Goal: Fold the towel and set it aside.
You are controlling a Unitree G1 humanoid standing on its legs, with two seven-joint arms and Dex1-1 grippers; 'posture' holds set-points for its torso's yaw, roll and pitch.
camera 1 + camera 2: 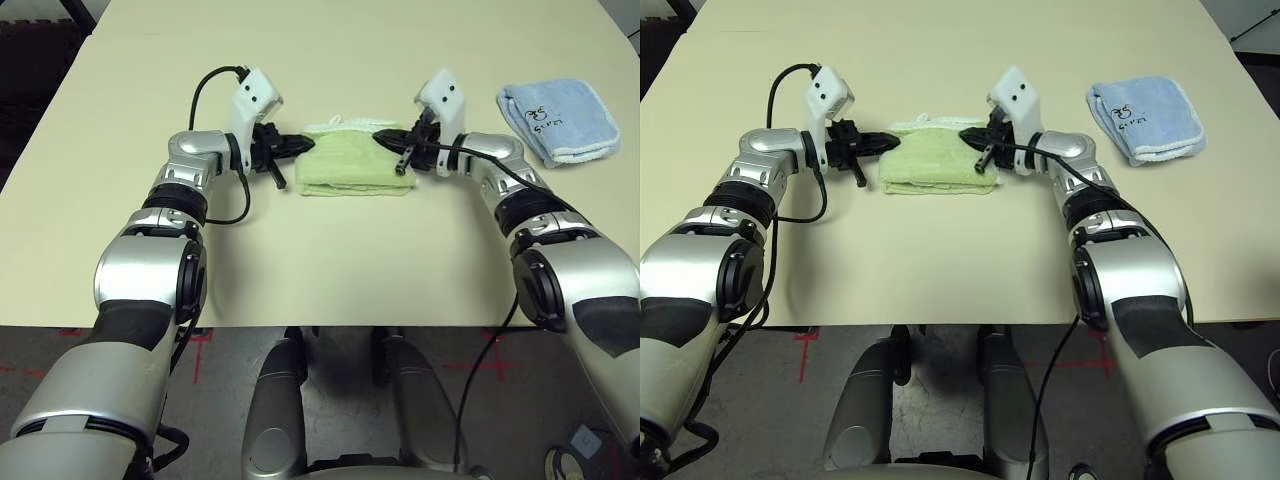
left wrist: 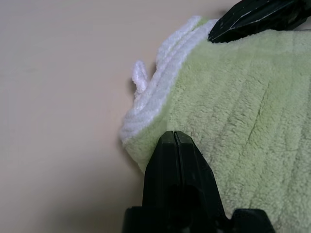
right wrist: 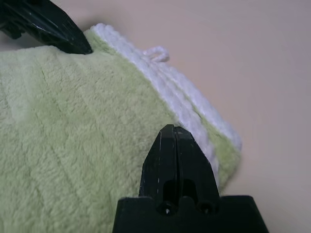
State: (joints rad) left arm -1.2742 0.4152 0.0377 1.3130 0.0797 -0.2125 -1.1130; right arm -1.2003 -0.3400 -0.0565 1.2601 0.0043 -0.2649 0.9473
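both arms reach forward over the table (image 1: 330, 270) and bend in toward each other, so the two grippers point at one another from the two ends of the towel (image 1: 352, 160).

the left gripper (image 1: 305, 144) is at the towel's left end, near the far corner. its two black fingers (image 2: 176, 165) are pressed together with no gap, and the tip sits right over the fuzzy green cloth by the white edge. i cannot tell if any cloth is pinched between them.

the right gripper (image 1: 383, 135) is at the towel's right end, also near the far corner. its fingers (image 3: 175, 155) are closed tight together too, with the tip over the green cloth next to the white trim.

the towel lies folded in a thick, compact rectangle in the middle of the table, between the two grippers. a small white loop (image 3: 156, 53) sticks out from its far edge.

a blue cloth (image 1: 558, 120) lies folded on the table, well off to the right of the right arm.
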